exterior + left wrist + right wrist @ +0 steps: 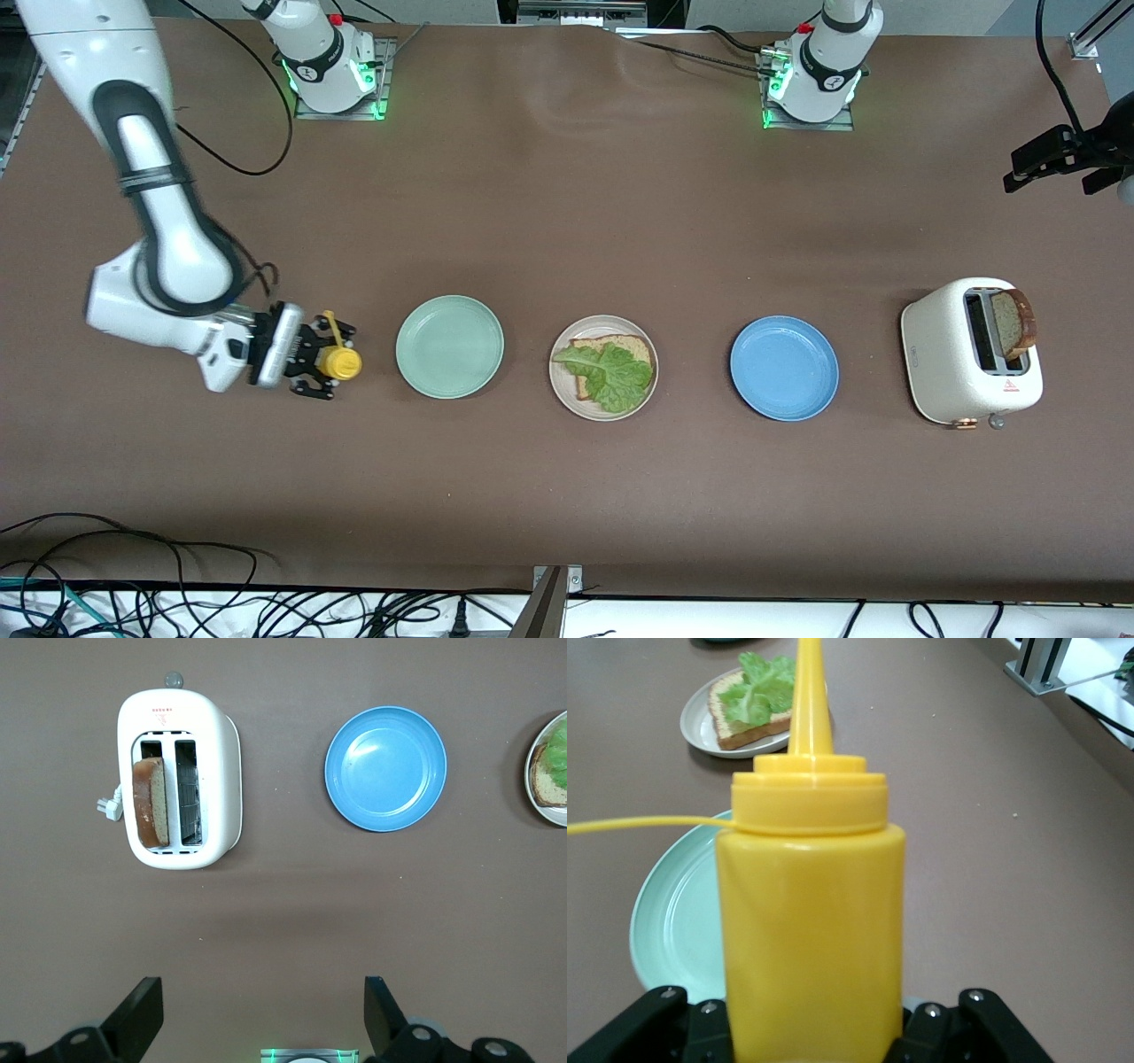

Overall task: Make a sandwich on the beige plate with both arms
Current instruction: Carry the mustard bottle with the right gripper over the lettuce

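Observation:
The beige plate sits mid-table with one brown bread slice on it and a green lettuce leaf on the slice. A second bread slice stands in a slot of the white toaster. My right gripper is shut on a yellow squeeze bottle, beside the mint green plate toward the right arm's end. The right wrist view shows the bottle, the mint plate and the beige plate. My left gripper is open and empty, high over the table, at the right edge of the front view.
A blue plate lies between the beige plate and the toaster. The left wrist view shows the toaster, its slice and the blue plate. Cables run along the table's near edge. My black left gripper sticks in at the left arm's end.

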